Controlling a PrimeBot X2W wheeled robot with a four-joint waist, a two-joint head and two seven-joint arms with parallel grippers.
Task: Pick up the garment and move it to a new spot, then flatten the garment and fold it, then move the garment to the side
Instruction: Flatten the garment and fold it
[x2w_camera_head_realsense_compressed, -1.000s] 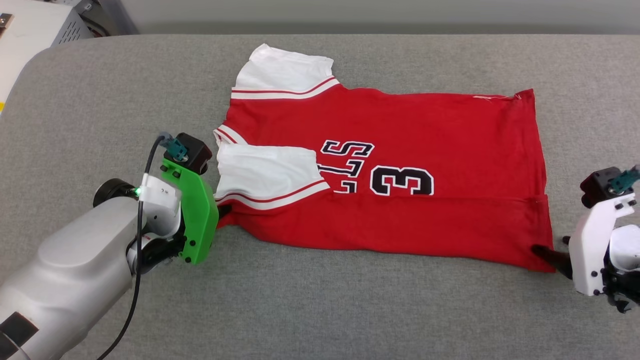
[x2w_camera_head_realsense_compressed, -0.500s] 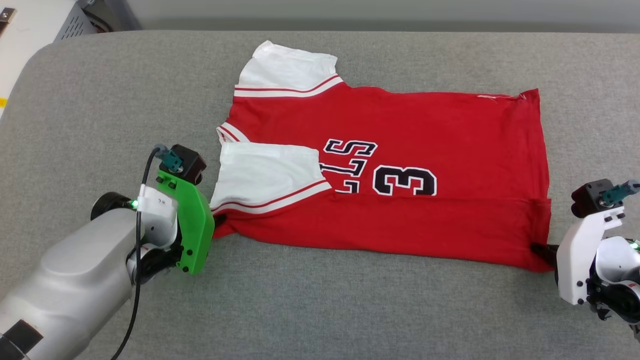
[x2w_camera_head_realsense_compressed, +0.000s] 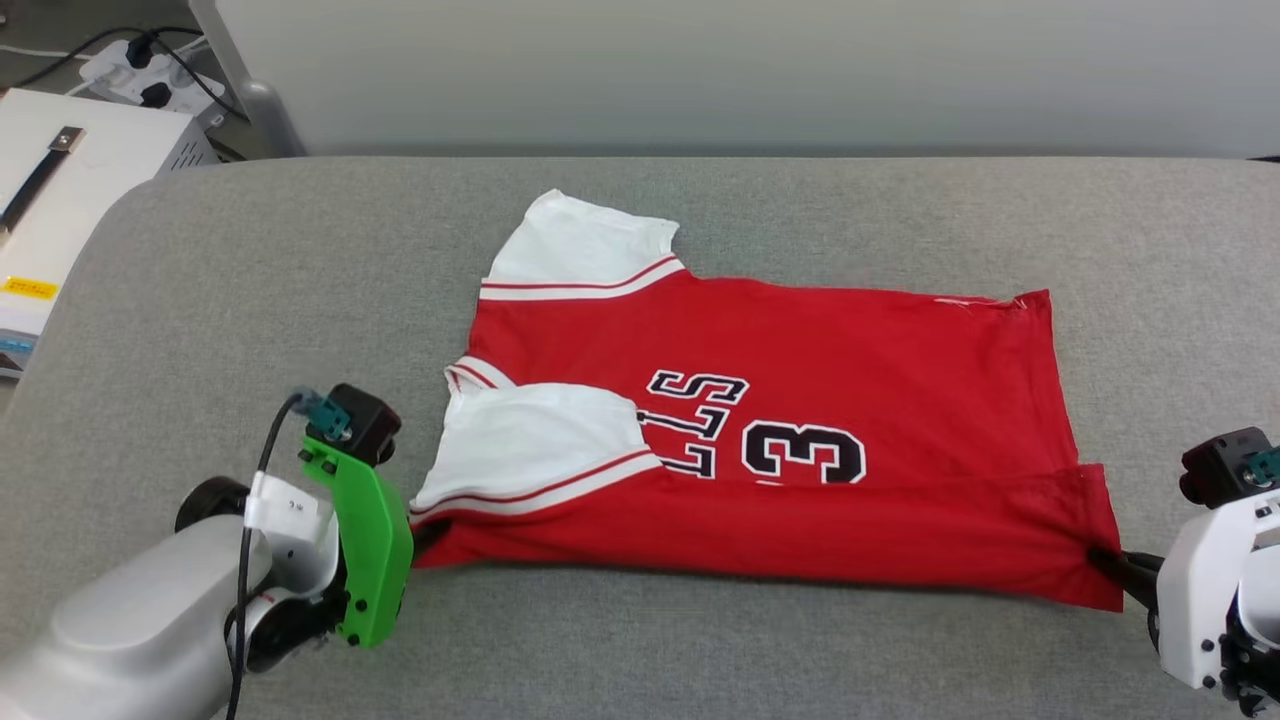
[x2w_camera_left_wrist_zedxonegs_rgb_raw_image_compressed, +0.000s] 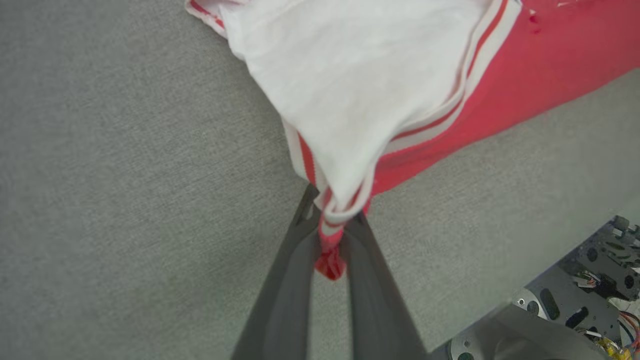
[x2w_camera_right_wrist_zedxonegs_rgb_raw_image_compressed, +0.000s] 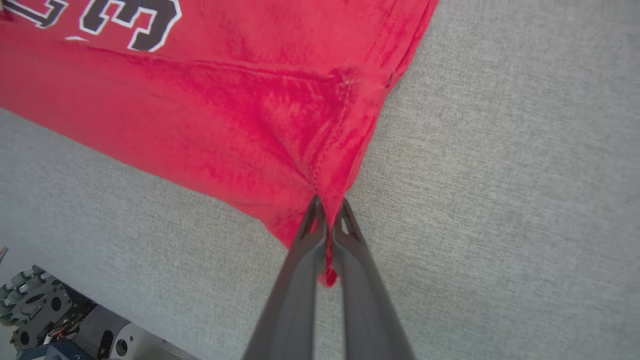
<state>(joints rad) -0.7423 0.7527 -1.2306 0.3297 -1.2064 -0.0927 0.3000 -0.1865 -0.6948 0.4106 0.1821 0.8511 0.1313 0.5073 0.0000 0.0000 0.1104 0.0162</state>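
L side first. L gripper sits at abt 8 o'clock from the cloth's ctr, behind its green mount. Jaws are clamped on a bunch of striped trim + red cloth at the near sleeve corner, same as a sec ago. At 10 o'clock, off the grey padded table, a white box and power strip have come into the head view. That's the cam tilting up, not things moving; the whole pic slid down.

Mid: the garment lies flat-ish across the table's ctr, collar end at 9 o'clock, hem at 3. Far sleeve sticks out at 11 o'clock. Near sleeve is folded onto the front, and the near long edge is turned over in a band covering the bottom of the lettering and the "3". It has slid a little toward the near side of the table.

R side, the real change: R gripper, at 4 o'clock by the near hem corner, stood w/ fingers apart a sec ago. Now they're pinched tight on that corner, cloth puckering into the tips.

Meaning: both ends of the near edge are now held, so the grab phase looks done. Likely next = open both together and leave that edge at the near side. Risk: R hold is only a thin bit of hem and could slip if pulled hard.
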